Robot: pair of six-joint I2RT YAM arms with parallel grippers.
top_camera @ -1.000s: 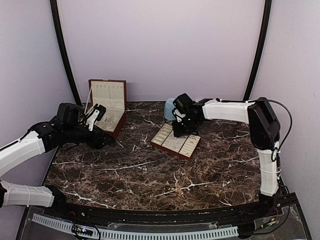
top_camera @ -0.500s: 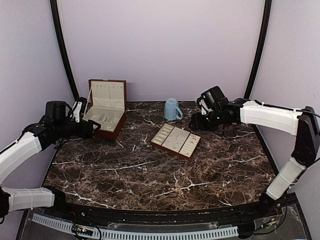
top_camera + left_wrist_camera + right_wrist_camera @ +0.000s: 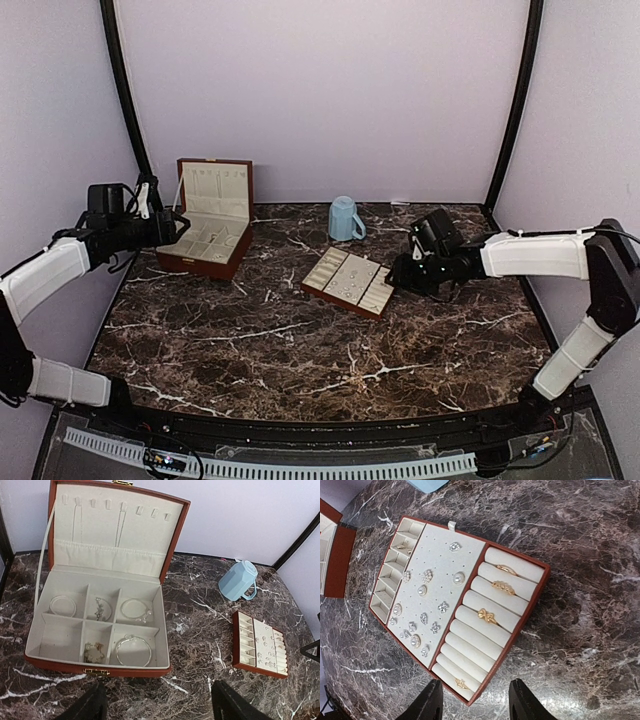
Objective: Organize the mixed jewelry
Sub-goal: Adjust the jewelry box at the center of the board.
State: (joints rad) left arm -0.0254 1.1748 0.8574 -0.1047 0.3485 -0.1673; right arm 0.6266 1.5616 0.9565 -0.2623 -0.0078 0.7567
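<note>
Both arms are hanging back, nothing in hand. The right gripper [image 3: 476,706] hovers by a corner of the flat cream-lined, brown-edged tray [image 3: 510,637], its fingers spread wide and empty at the bottom of its wrist view. And there's the mixed jewelry [image 3: 443,607]: tiny silvery and pearly studs dotted over the tray's centre panel, middle-left of that frame. Slim gold rings [image 3: 487,616] sit tucked between the padded rolls to their right.

At the left of the overhead view, the left gripper [image 3: 160,707] is likewise spread and empty. It looks down on the open reddish-brown wooden box [image 3: 100,669], where thin silver bracelets [image 3: 134,650] lie in cream compartments. The light-blue mug [image 3: 237,580] sits upper right in that wrist view, on the dark marble table [image 3: 200,630].

My read is that these studs are feather-light, hard and slippery, probably seated by posts in the panel's holes. Take one by its head, fingertips only, and lift straight up. Pinch off-centre and it may pop loose and vanish against the marble.
</note>
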